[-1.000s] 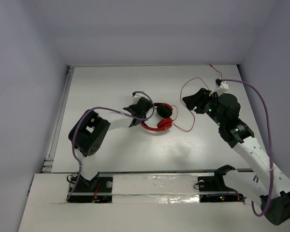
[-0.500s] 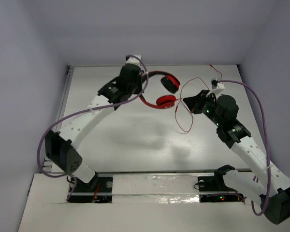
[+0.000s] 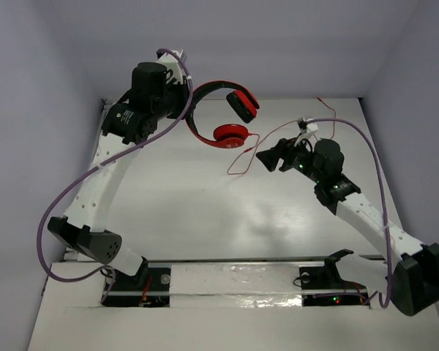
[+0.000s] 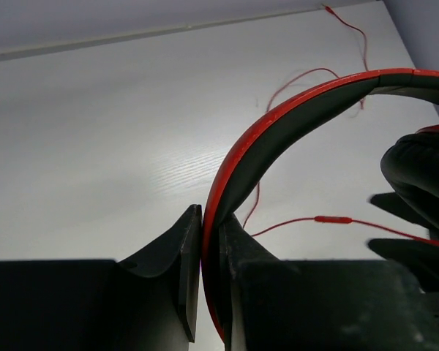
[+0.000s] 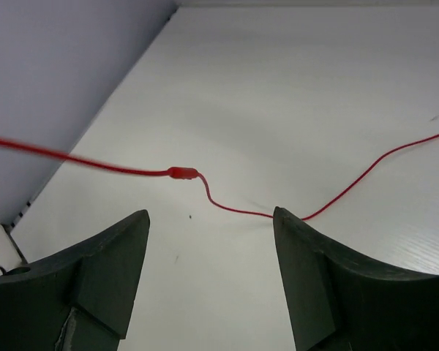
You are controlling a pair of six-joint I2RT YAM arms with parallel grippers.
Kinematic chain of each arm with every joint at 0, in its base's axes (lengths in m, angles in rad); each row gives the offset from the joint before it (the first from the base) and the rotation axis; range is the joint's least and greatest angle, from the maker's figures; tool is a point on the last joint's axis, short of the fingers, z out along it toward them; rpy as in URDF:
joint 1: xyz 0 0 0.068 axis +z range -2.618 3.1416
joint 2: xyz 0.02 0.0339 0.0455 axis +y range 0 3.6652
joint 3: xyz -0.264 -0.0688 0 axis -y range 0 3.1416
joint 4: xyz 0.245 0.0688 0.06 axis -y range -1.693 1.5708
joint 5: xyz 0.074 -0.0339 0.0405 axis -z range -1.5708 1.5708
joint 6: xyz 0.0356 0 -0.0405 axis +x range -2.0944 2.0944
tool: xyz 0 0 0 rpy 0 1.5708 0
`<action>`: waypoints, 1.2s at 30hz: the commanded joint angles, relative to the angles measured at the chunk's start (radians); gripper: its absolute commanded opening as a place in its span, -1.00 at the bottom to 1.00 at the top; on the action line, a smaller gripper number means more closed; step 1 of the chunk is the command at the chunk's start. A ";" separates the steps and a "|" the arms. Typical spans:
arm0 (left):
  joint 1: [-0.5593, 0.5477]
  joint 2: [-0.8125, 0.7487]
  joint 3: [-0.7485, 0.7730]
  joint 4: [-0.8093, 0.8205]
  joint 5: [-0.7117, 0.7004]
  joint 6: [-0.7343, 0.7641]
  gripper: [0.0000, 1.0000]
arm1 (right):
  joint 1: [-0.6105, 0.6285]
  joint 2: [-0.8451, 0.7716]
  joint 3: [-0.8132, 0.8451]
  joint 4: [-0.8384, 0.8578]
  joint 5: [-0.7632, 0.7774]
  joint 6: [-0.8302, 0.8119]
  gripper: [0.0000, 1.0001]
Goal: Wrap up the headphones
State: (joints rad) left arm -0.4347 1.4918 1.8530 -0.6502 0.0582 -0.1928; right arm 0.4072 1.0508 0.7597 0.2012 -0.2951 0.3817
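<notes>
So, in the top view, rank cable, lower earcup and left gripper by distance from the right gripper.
1. The cable, just ahead of its open jaws.
2. The lower earcup, farther back-left.
3. The left gripper, far left, gripping the headband.

Headphones raised over the far part of the table

The headband is pinched between the fingers of the left gripper, with the earcups hung to its right. The right gripper is placed nearer and further right, jaws spread apart, and the cable is strung across just beyond its fingertips.
</notes>
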 commanded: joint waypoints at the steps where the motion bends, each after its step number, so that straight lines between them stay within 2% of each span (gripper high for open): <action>1: 0.019 -0.004 0.098 0.009 0.144 -0.019 -1.00 | 0.007 0.098 0.018 0.093 -0.139 -0.056 0.49; 8: 0.069 0.068 0.319 -0.005 0.244 -0.059 -1.00 | 0.007 0.138 -0.019 0.159 -0.220 -0.050 0.48; 11: 0.088 0.120 0.426 -0.026 0.302 -0.083 -1.00 | 0.007 0.194 -0.033 0.237 -0.175 -0.030 0.47; 14: 0.088 0.136 0.472 -0.026 0.348 -0.111 -1.00 | 0.007 0.244 -0.049 0.329 -0.119 -0.030 0.44; 18: 0.132 0.114 0.465 0.010 0.413 -0.145 -1.00 | 0.007 0.350 -0.027 0.388 -0.119 -0.061 0.40; 22: 0.168 0.058 0.377 0.092 0.497 -0.191 -1.00 | 0.007 0.466 0.013 0.451 -0.151 -0.064 0.35; 29: 0.200 0.054 0.388 0.092 0.554 -0.208 -1.00 | 0.007 0.488 0.049 0.457 -0.082 -0.116 0.40; 30: 0.200 0.054 0.388 0.087 0.552 -0.208 -1.00 | 0.007 0.483 0.059 0.410 -0.076 -0.144 0.37; 32: 0.209 0.058 0.400 0.074 0.519 -0.197 -1.00 | 0.007 0.462 0.072 0.345 -0.085 -0.158 -0.11; 33: 0.220 0.059 0.400 0.069 0.514 -0.194 -1.00 | 0.007 0.425 0.067 0.289 -0.084 -0.135 -0.22; 34: 0.220 0.058 0.400 0.072 0.502 -0.194 -1.00 | 0.016 0.402 0.049 0.285 -0.104 -0.112 -0.23; 36: 0.229 0.058 0.400 0.087 0.485 -0.195 -1.00 | 0.025 0.320 -0.015 0.343 -0.124 -0.067 -0.44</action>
State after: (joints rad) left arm -0.2245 1.6047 2.2311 -0.6582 0.5457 -0.3538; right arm 0.4103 1.4876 0.7734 0.4984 -0.3962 0.2855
